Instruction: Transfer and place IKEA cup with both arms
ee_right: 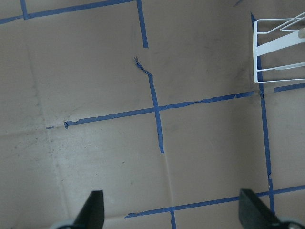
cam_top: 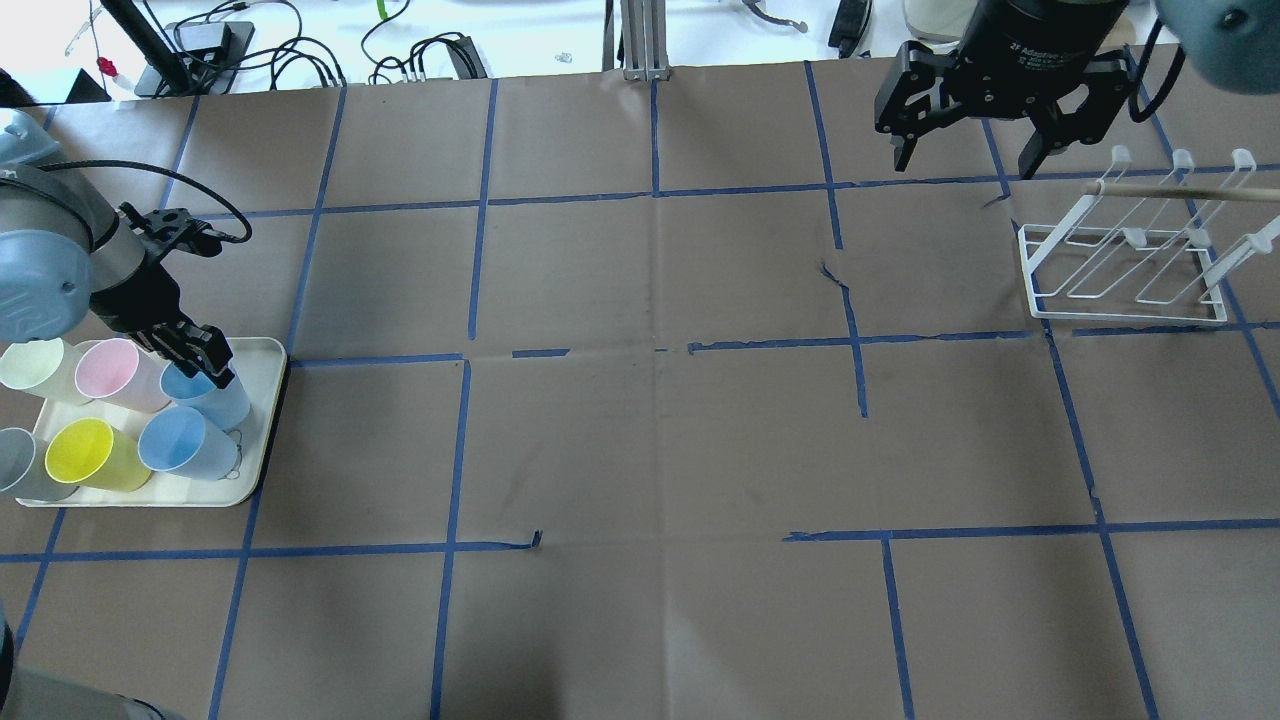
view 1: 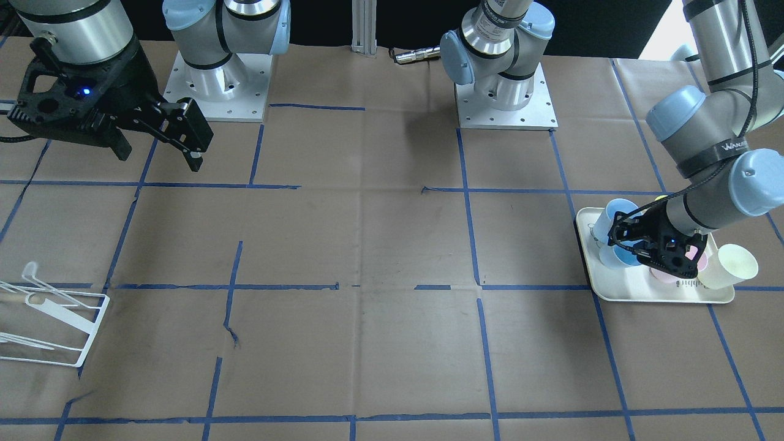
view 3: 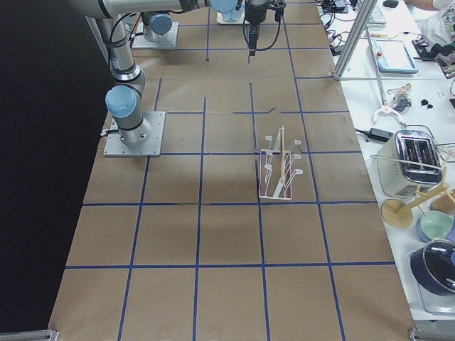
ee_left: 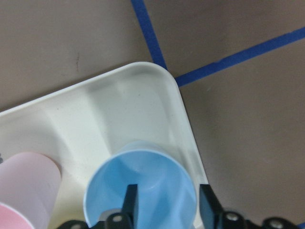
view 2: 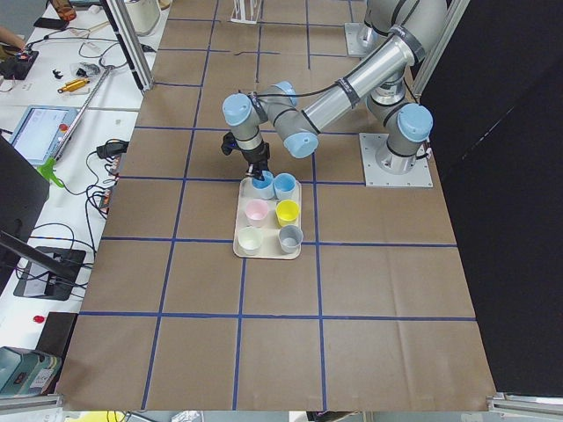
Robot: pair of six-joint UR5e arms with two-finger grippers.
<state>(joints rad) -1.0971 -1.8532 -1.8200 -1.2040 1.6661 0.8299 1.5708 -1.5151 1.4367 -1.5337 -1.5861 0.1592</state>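
Observation:
The IKEA cup (cam_top: 236, 404) is a pale blue tumbler standing upright in the far corner of a white tray (cam_top: 262, 440). It also shows in the left wrist view (ee_left: 143, 181) and the front view (view 1: 611, 257). My left gripper (cam_top: 214, 372) is lowered onto it and open. In the left wrist view (ee_left: 167, 205) one finger is inside the cup and the other outside its rim. My right gripper (cam_top: 965, 160) is open and empty, held high next to the white wire rack (cam_top: 1130, 260).
The tray also holds a second blue cup (cam_top: 180, 445), a pink cup (cam_top: 110, 370), a yellow cup (cam_top: 85, 450), a cream cup (cam_top: 30, 365) and a grey cup (cam_top: 15, 462). Brown paper with blue tape lines covers the table.

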